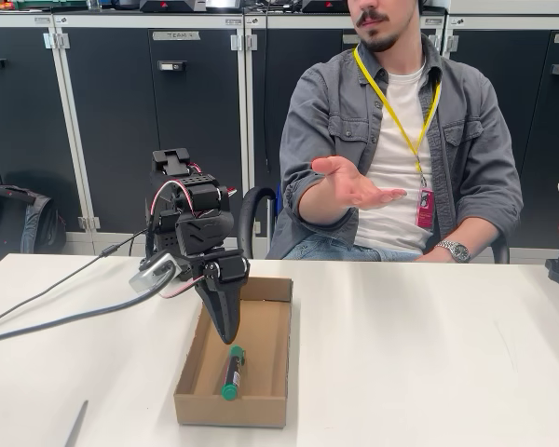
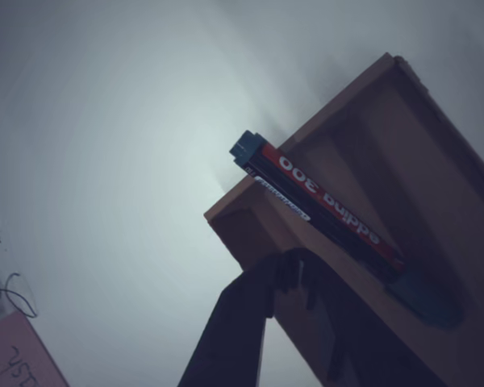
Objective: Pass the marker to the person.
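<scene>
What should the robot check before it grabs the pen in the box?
1. Marker easy to reach: ok, it lies flat in the open cardboard box, nothing on top of it.
2. Pincer above the box: ok, its tip hangs just over the marker's far end.
3. Pincer empty: ok, it holds nothing.
4. Pincer open wide enough: no, the fingers look close together in the fixed view.
5. Person ready: ok, the person's hand is held out, palm up, behind the table.
6. Box walls out of the way: cannot tell, the marker lies near the left wall in the fixed view.
</scene>
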